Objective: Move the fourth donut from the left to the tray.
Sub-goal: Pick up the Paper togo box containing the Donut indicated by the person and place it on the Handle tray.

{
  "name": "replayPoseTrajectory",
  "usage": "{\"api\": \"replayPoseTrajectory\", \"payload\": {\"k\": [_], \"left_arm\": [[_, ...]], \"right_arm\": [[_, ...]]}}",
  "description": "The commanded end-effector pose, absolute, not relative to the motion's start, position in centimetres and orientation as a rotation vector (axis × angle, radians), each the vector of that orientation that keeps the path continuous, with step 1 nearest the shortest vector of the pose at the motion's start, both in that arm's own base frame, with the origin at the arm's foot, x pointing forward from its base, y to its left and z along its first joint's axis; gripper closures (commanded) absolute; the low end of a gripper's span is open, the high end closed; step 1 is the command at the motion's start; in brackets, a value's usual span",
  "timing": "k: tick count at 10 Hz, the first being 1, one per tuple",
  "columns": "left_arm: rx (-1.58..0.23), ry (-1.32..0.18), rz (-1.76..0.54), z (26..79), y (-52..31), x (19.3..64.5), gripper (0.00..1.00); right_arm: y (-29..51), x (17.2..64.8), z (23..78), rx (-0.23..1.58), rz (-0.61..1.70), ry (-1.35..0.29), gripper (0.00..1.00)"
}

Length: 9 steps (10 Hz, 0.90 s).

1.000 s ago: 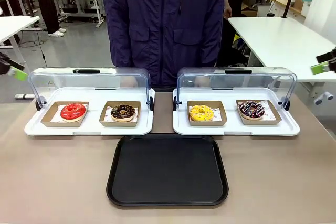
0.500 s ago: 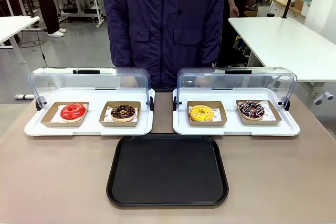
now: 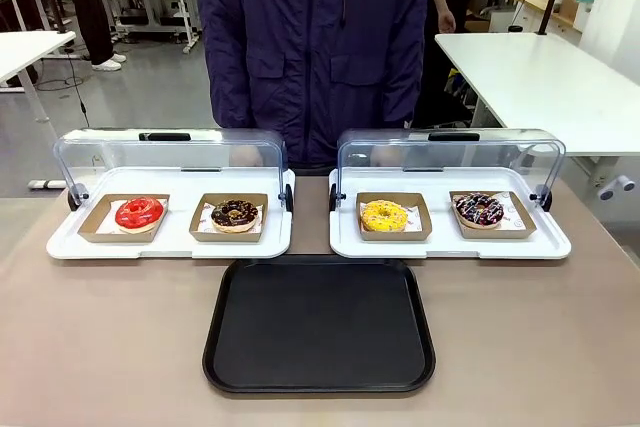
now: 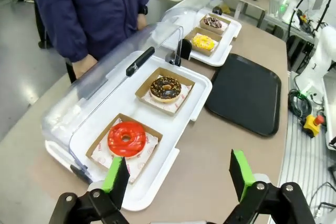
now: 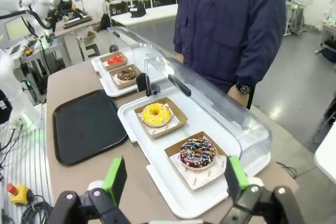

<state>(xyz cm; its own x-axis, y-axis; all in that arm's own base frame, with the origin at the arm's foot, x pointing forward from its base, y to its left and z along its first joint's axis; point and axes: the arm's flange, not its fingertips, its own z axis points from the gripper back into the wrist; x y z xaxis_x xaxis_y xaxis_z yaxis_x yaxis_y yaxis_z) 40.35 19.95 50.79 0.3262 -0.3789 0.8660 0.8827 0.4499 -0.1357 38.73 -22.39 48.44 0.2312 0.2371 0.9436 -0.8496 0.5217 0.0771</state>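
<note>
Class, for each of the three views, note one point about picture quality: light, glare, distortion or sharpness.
Front view: even soft light, everything sharp, faint reflections on the clear lids, dull sheen on the black tray. Left wrist view: tilted, wide-angle stretch at the corners, left fingers sharp. Right wrist view: tilted likewise, sprinkled donut crisp.

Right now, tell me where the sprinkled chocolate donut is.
In the front view, the sprinkled chocolate donut sits at the right end of the right-hand white tray, beside the yellow donut and beyond the black tray.
</note>
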Motion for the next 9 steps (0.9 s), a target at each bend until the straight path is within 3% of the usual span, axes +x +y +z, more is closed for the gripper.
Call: {"api": "replayPoseTrajectory", "payload": {"k": [1,9], "left_arm": [[-0.684,-0.876,-0.92,50.87,20.11,40.23,0.0],[-0.684,-0.876,-0.92,50.87,20.11,40.23,0.0]], "right_arm": [[-22.1,38.79,49.12,0.641,0.886,-1.112,0.0],[-22.39,38.73,48.44,0.688,0.834,-1.088,0.0]]}}
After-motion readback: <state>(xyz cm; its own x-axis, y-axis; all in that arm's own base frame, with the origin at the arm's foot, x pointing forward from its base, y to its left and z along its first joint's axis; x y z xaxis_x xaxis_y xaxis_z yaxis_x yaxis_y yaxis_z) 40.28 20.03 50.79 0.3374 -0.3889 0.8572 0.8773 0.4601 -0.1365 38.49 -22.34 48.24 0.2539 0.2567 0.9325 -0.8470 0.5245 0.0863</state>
